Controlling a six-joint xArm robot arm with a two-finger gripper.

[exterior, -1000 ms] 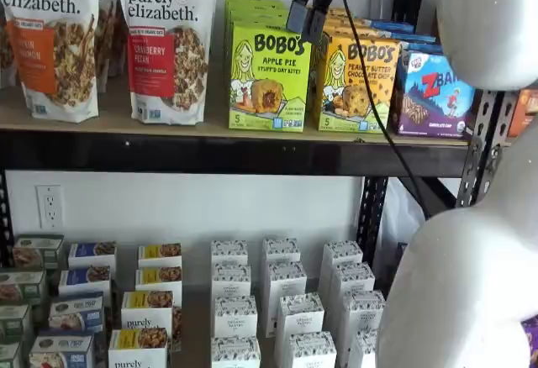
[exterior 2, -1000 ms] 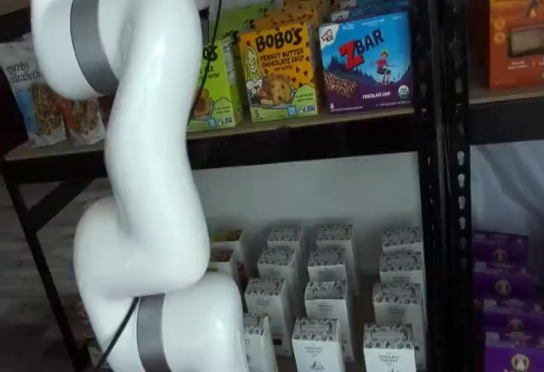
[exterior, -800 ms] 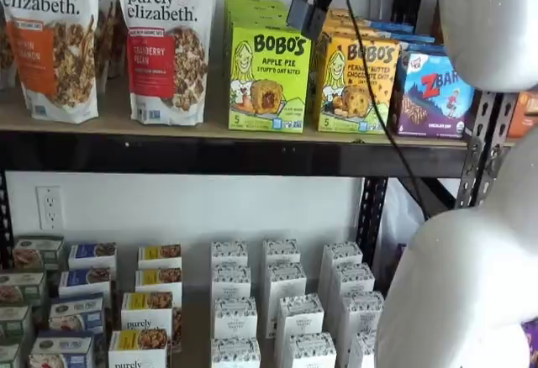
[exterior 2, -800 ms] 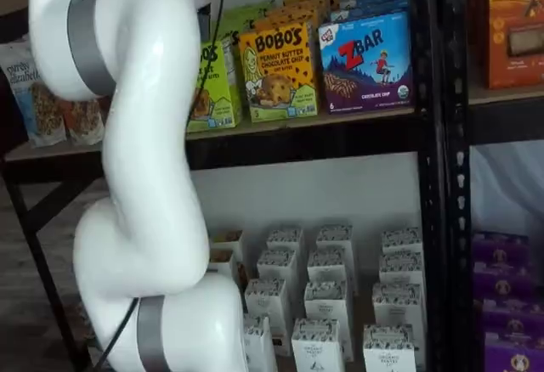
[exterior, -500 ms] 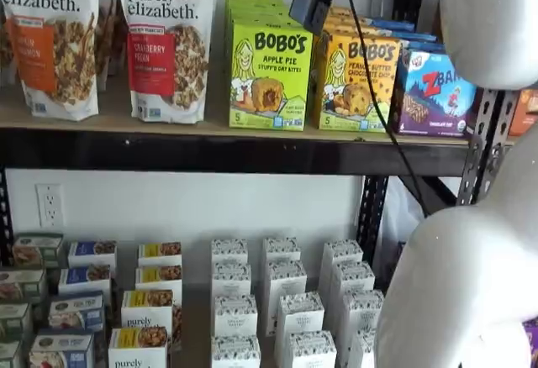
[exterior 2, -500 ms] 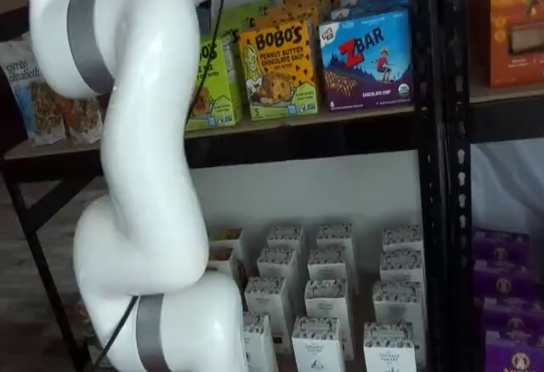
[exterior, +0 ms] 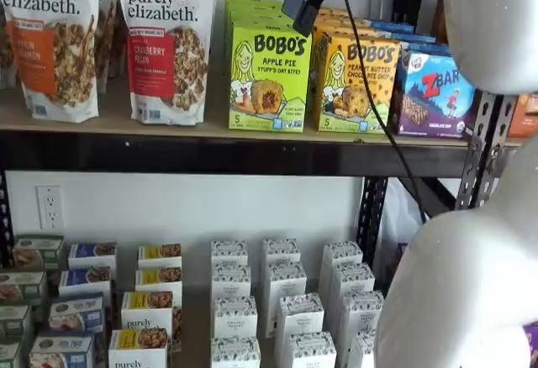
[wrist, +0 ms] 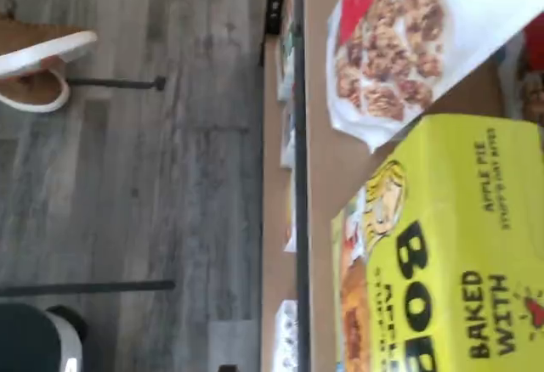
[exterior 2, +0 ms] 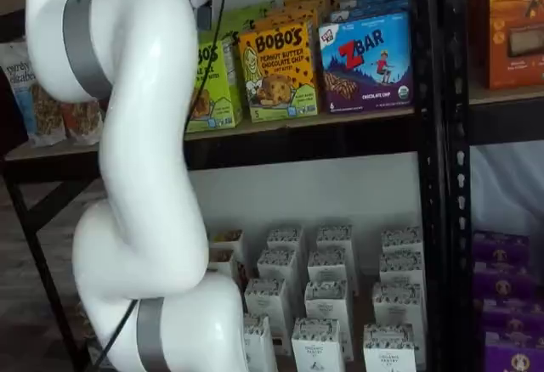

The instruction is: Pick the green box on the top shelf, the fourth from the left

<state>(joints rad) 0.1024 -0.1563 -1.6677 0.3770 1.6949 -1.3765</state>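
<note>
The green box, a lime-green Bobo's Apple Pie carton, stands upright at the front of the top shelf. It shows in both shelf views, and my arm half covers it in a shelf view. The wrist view shows its top and front close up, on the tan board. My gripper hangs from the view's top edge, just above the box's upper right corner and in front of it. Its black fingers show side-on with no plain gap and hold nothing.
An orange-yellow Bobo's peanut butter box and a blue Zbar box stand right of the green box. A Purely Elizabeth cranberry bag stands to its left. More green boxes stand behind it. White cartons fill the lower level. A black upright stands at the right.
My gripper has risen slightly and shifted a little left over the green box's upper right corner. The boxes have not moved.
</note>
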